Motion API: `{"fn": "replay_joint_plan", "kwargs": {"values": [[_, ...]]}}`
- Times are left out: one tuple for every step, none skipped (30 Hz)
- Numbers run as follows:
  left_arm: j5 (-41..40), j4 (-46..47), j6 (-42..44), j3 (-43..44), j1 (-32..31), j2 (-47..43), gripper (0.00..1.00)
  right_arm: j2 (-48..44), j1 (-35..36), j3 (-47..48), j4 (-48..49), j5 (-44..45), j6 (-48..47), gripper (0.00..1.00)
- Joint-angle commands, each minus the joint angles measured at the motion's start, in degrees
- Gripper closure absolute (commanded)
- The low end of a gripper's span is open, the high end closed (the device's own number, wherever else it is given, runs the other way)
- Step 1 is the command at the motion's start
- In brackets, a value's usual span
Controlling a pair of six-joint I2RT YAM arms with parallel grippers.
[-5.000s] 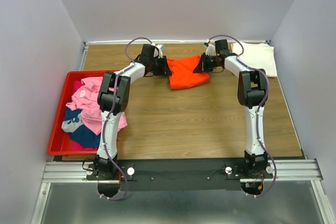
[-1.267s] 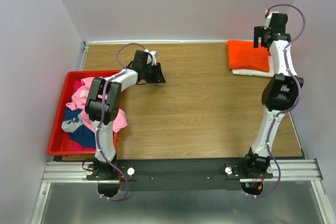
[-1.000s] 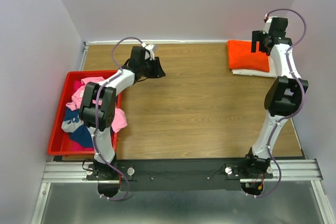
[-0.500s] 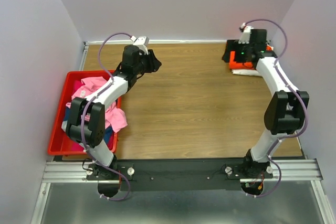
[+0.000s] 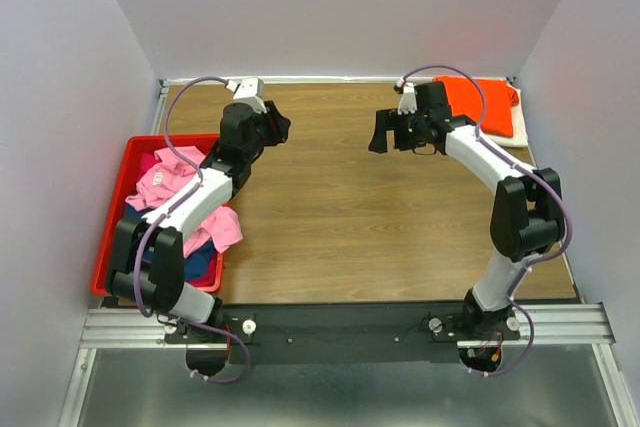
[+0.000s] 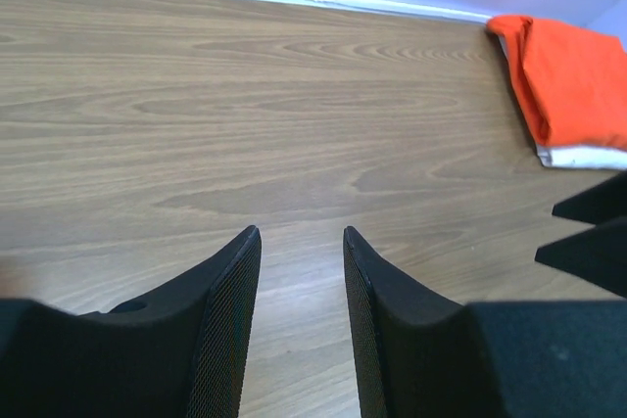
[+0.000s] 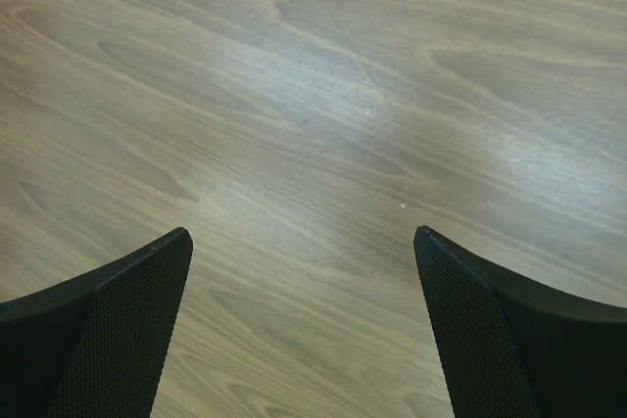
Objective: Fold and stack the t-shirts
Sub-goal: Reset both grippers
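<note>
Two grippers empty over table (image 5: 350,217): left gripper (image 6: 301,234) fingers narrowly parted, right gripper (image 7: 304,237) spread wide. Folded orange t-shirt (image 5: 480,97) lies on cream-white t-shirt (image 5: 518,119), far right corner. Pink t-shirt (image 5: 170,179) and dark blue t-shirt (image 5: 203,263) heaped in red bin (image 5: 110,237), left side

Two folded t-shirts (image 5: 495,99) lie stacked in the far right corner of the counter (image 5: 350,227); a bin (image 5: 110,247) at its left edge holds heaped t-shirts (image 5: 158,175).

A brown wood-grain counter (image 5: 350,227) stands enclosed on three sides by plain pale lavender walls (image 5: 340,7); a silver metal rail (image 5: 560,323) edges its front.
</note>
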Motion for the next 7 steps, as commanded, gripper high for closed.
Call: {"fn": "replay_joint_plan", "kwargs": {"values": [[-6.8,2.6,0.0,-2.8,-0.3,-4.4,0.53,-2.5,0.7,-1.5,1.9,-0.8,1.7,0.00],[-7.0,2.9,0.2,-3.4,-0.3,-5.4,0.53,-2.6,0.7,-1.7,2.0,-0.7,1.7,0.00],[-7.4,2.9,0.6,-4.1,-0.3,-5.8,0.52,-2.8,0.8,-1.6,1.9,-0.7,1.6,0.00],[-7.5,2.9,0.7,-4.4,-0.3,-6.1,0.52,-2.8,0.8,-1.6,1.9,-0.6,1.6,0.00],[-8.1,2.5,0.8,-4.8,-0.3,-6.4,0.52,-3.0,0.7,-1.5,1.9,-0.4,1.7,0.00],[-8.4,2.2,0.8,-4.8,-0.3,-6.5,0.52,-3.1,0.8,-1.5,2.0,-0.3,1.7,0.00],[-8.6,2.0,0.9,-4.9,-0.3,-6.6,0.52,-3.1,0.8,-1.5,2.0,-0.3,1.7,0.00]]}}
